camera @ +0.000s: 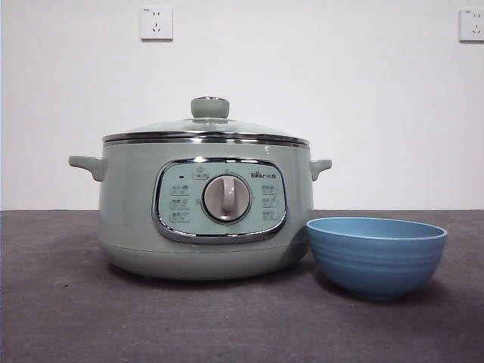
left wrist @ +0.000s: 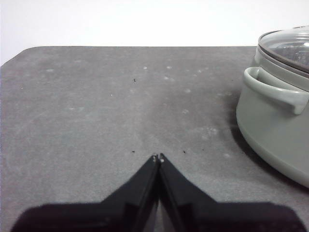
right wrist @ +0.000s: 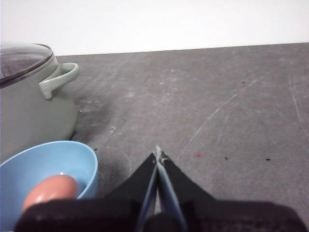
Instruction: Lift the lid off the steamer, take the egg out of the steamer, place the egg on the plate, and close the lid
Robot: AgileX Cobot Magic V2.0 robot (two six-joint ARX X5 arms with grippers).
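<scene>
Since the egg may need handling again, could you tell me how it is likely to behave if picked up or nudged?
The egg lies in the blue bowl, which should stop it rolling far. Its smooth, rounded shell probably makes it slippery for the right pincer, now shut beside the bowl. It is likely fragile, so a hard squeeze may crack it.

Steamer point(camera: 136, 212): pale sage-green body and side handles; chrome frame around a lighter mint control panel; grey-beige dial at its centre.

Lid point(camera: 204, 128): clear glass, chrome rim, pale-green knob with a silvery top.

Plate point(camera: 376, 257): mid-blue with faint horizontal ridges and a lighter blue rim; lighter sky-blue inside.

Egg point(right wrist: 50, 191), in the plate beside the right hand point(right wrist: 158, 157): salmon-brown, unmarked.

Worktop point(camera: 60, 318): dark grey, matte, with pale smudges, small dark specks and thin light scratches; one small reddish spot near the right hand.

Left hand point(left wrist: 158, 157): black, with pale specks at the tips.

Wall point(camera: 340, 91): plain white, white sockets.
</scene>
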